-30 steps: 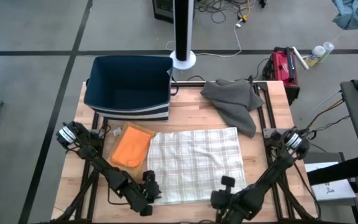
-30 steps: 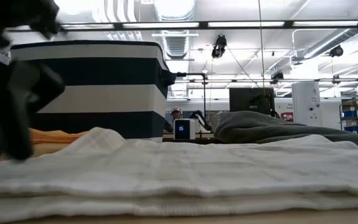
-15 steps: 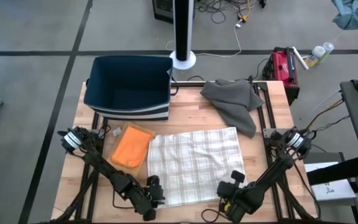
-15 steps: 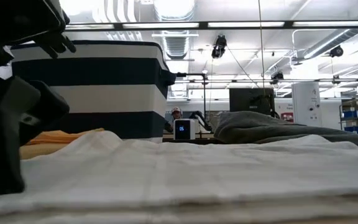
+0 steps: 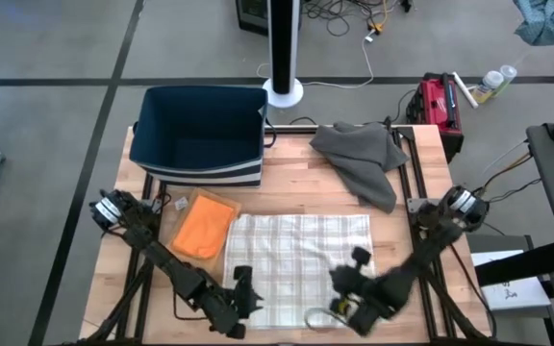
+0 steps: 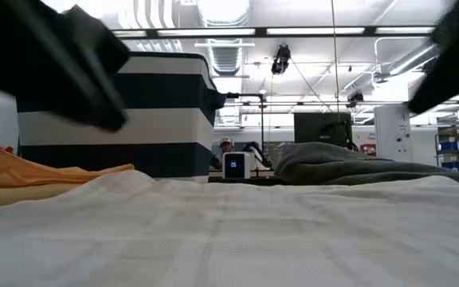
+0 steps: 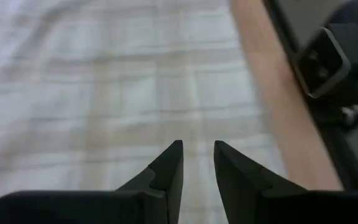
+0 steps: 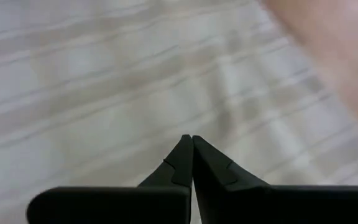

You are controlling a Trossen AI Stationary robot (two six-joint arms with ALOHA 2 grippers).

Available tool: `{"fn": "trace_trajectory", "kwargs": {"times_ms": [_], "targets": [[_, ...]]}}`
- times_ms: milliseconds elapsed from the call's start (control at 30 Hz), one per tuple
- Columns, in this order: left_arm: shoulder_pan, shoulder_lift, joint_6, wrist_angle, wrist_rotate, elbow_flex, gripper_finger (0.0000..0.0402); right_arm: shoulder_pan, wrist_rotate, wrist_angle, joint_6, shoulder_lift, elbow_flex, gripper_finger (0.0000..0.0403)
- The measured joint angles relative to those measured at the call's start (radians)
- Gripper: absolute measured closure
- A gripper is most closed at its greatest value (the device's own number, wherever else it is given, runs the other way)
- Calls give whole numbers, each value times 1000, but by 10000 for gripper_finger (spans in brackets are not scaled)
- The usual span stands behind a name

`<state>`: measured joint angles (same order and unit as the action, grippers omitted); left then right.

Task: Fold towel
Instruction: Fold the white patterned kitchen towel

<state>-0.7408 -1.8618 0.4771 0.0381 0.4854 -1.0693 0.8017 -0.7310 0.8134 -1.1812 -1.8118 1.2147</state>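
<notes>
A white plaid towel (image 5: 301,259) lies flat in the middle of the table and reaches close to the near edge; it fills the lower part of the low view (image 6: 229,231). My left gripper (image 5: 242,281) stands over the towel's near left part. Its fingertips (image 7: 197,148) are a narrow gap apart with only cloth seen beyond them. My right gripper (image 5: 358,258) is over the towel's near right part, its fingertips (image 8: 192,138) shut together above the cloth. My left gripper slants down toward the table's far side over the towel's near left part (image 7: 166,118); its tips are clear above the cloth. My right gripper slants down toward the left over the near right part (image 8: 166,106); its shut tips are clear above the cloth.
A navy and white striped bin (image 5: 200,130) stands at the far left. An orange cloth (image 5: 203,229) lies just left of the towel. A crumpled grey cloth (image 5: 364,159) lies at the far right. Bare wood shows between the towel and the bin.
The towel has slid toward the table's near edge: its far edge has drawn back from the bin, and its layered near edge has left the low view. My right gripper has gone toward the far edge over the towel and turned. My left gripper has risen a little.
</notes>
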Motion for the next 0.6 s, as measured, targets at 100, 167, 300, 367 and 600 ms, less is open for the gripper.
{"fn": "trace_trajectory", "kwargs": {"times_ms": [100, 167, 300, 367, 600], "targets": [[39, -7, 3, -30, 24, 14, 319, -106, -5, -22, 53, -11, -54, 403], [59, -30, 10, -31, 26, 29, 319, -174, 12, -55, 54, -12, -109, 403], [76, -63, 53, -44, -12, 51, 319, -262, 98, -275, 102, -8, -233, 403], [76, -78, 81, -46, -29, 64, 319, -279, 120, -377, 108, -7, -294, 403], [72, -98, 128, -63, -11, 79, 319, -260, 18, -399, -98, 45, -406, 403]]}}
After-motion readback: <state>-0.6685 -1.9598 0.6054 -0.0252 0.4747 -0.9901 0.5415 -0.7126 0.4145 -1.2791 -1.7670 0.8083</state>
